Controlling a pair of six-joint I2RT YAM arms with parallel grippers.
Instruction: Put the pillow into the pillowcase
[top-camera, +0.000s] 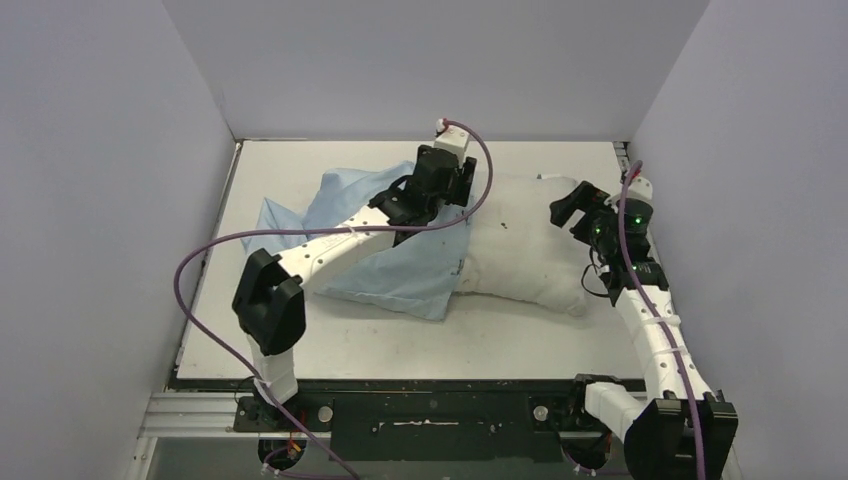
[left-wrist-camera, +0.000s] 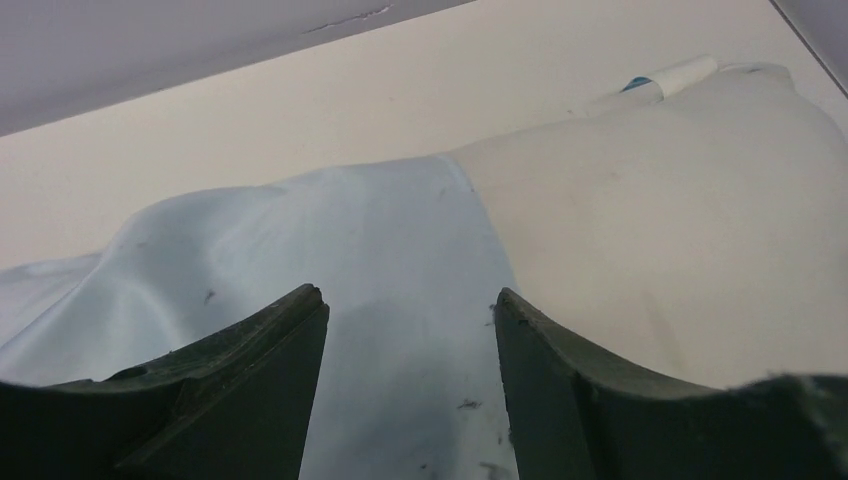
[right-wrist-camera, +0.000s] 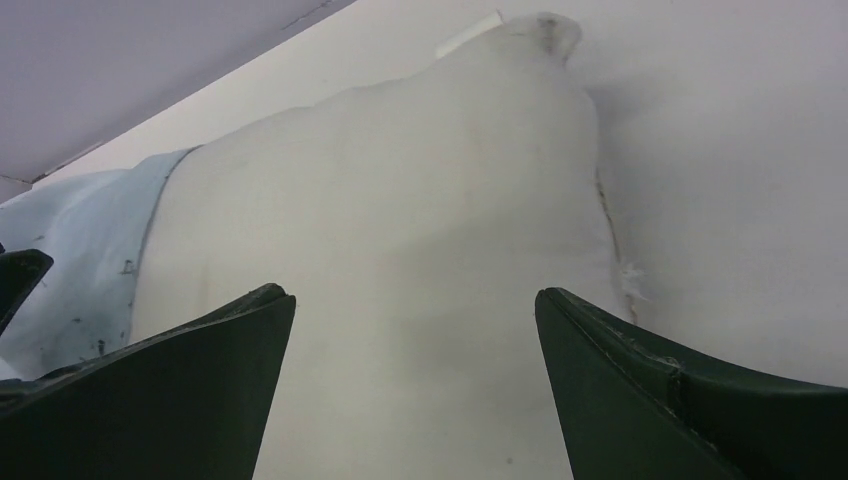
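The white pillow (top-camera: 520, 250) lies across the right half of the table, its left end tucked under the edge of the light blue pillowcase (top-camera: 380, 265). My left gripper (top-camera: 452, 192) hovers over that edge. In the left wrist view it (left-wrist-camera: 410, 295) is open, with blue pillowcase (left-wrist-camera: 330, 250) below the gap and the pillow (left-wrist-camera: 680, 220) to the right. A small blue tag (left-wrist-camera: 635, 83) shows at the pillow's far corner. My right gripper (top-camera: 562, 210) stands at the pillow's right end. In the right wrist view it (right-wrist-camera: 415, 295) is wide open above the pillow (right-wrist-camera: 400, 220), holding nothing.
The white table (top-camera: 400, 340) is walled in by grey panels on three sides. The left arm's purple cable (top-camera: 200, 260) loops over the table's left part. The pillowcase's loose end (top-camera: 285, 220) bunches toward the left wall.
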